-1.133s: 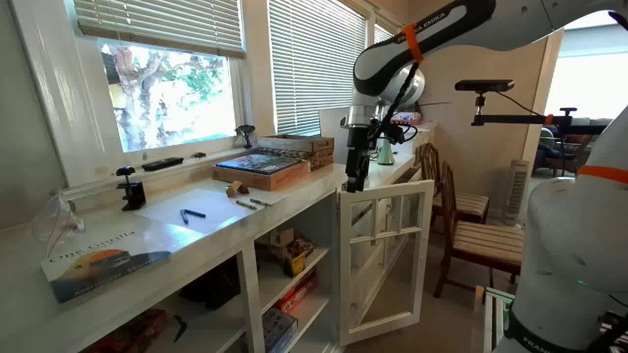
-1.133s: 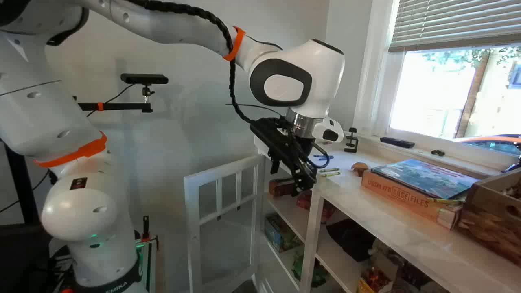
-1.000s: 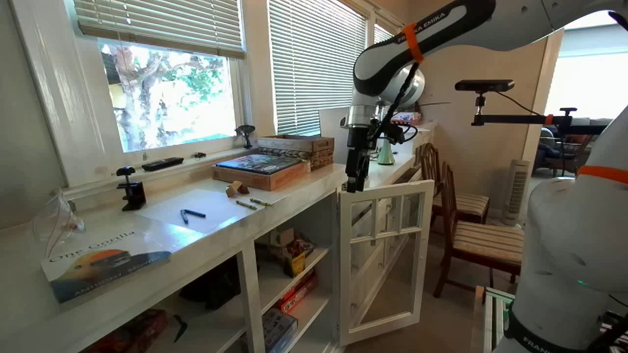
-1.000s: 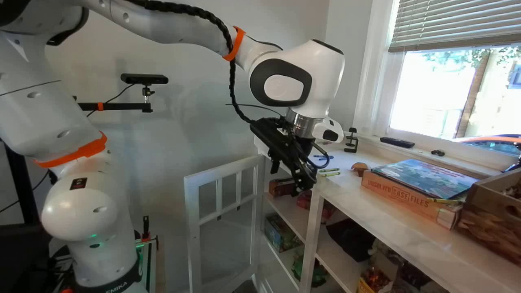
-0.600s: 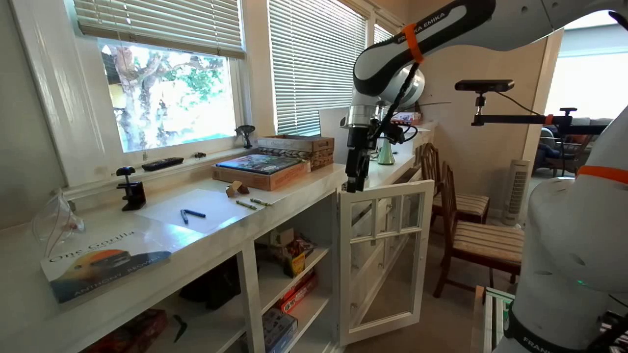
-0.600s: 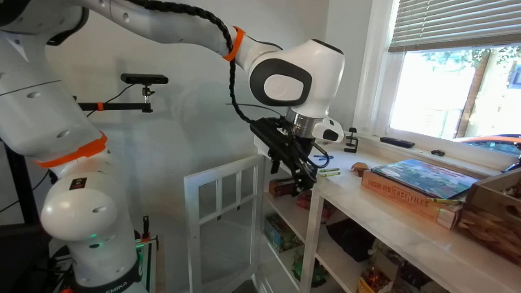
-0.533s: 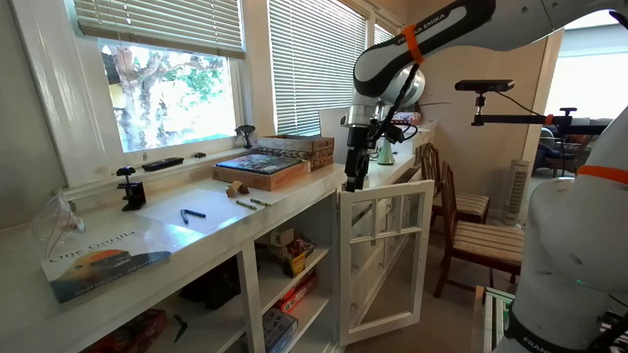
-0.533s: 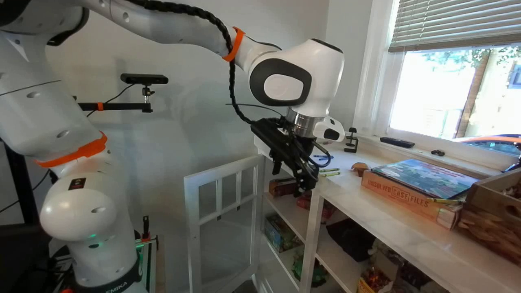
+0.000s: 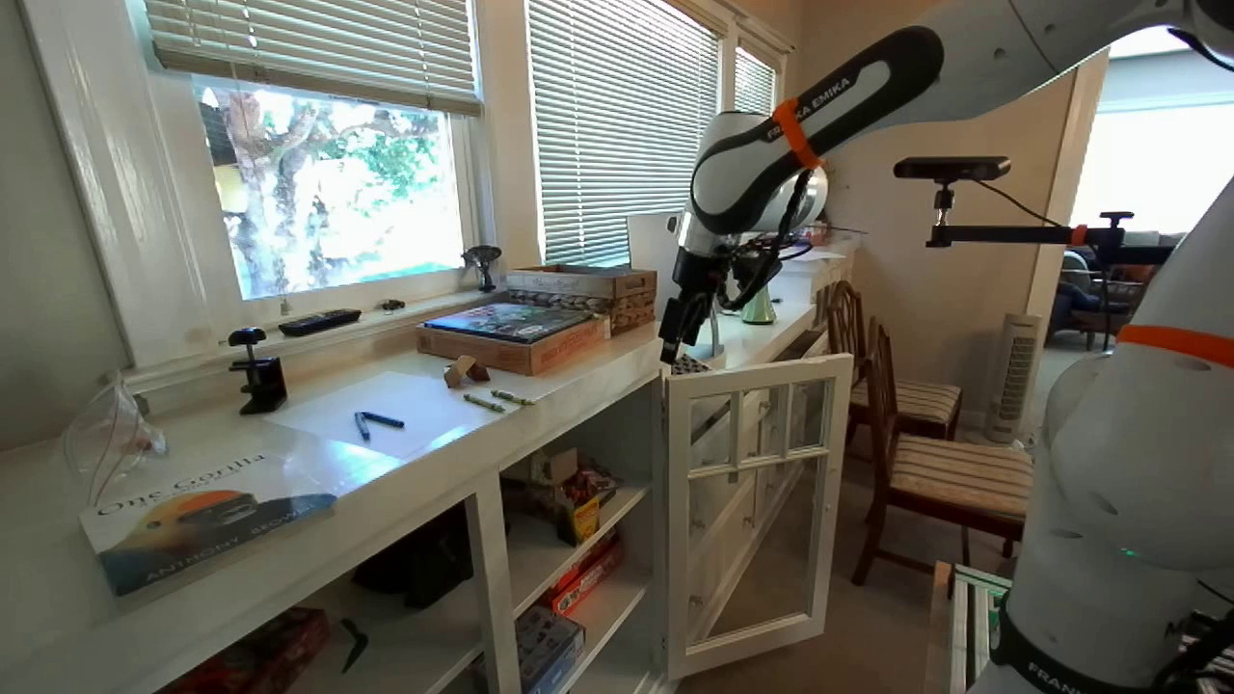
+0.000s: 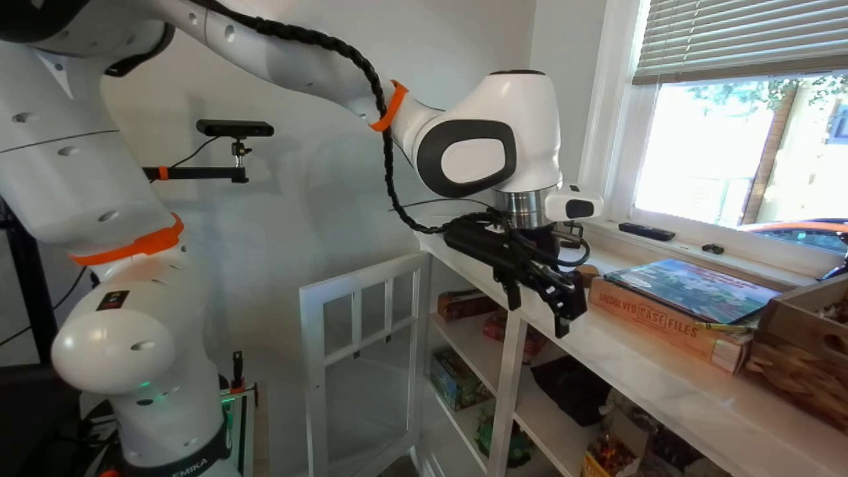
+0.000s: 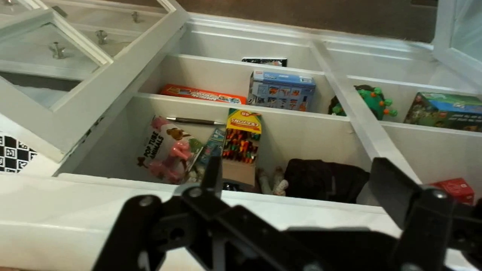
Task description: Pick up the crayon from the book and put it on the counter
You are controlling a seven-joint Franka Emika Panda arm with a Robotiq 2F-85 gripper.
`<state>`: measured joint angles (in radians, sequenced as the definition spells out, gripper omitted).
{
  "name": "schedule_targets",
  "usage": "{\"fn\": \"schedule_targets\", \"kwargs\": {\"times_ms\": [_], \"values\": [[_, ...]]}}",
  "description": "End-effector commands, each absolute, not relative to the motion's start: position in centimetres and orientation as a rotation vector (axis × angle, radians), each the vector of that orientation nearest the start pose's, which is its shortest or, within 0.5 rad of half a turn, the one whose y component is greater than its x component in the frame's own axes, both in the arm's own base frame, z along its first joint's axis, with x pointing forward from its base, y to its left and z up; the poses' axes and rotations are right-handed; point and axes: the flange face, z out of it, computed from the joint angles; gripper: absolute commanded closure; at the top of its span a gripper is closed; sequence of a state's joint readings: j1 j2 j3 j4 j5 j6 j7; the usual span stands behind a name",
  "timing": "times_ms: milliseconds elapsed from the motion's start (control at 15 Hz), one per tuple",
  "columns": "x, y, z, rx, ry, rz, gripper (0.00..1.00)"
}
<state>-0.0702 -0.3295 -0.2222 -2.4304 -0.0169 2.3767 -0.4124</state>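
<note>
- Two fingers (image 11: 391,195) of my pincer (image 11: 297,169) stand wide apart, released.
- Near it runs the front edge of the counter (image 10: 636,358); whether I hang above, I cannot tell.
- In an exterior view, apart from my pincer, the yellowish crayon (image 10: 725,326) lies on the Unsolved Case Files book (image 10: 646,317), near the wooden crate (image 10: 795,371).
- Lower than my pincer sits a crayon box (image 11: 243,122).

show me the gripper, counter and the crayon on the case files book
Gripper (image 11: 297,169): in the wrist view, midway between its open fingertips.
Counter (image 10: 642,354): in an exterior view, on its top.
Crayon (image 10: 725,326): in an exterior view, on its barrel.
</note>
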Motion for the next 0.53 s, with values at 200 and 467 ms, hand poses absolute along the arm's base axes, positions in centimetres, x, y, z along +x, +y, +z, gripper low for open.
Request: {"fn": "schedule_targets", "kwargs": {"times_ms": [200, 467], "values": [[46.9, -15.9, 44.0, -3.128, 0.281, -0.510, 0.00], [48.5, -16.6, 44.4, -3.074, 0.493, -0.635, 0.00]]}}
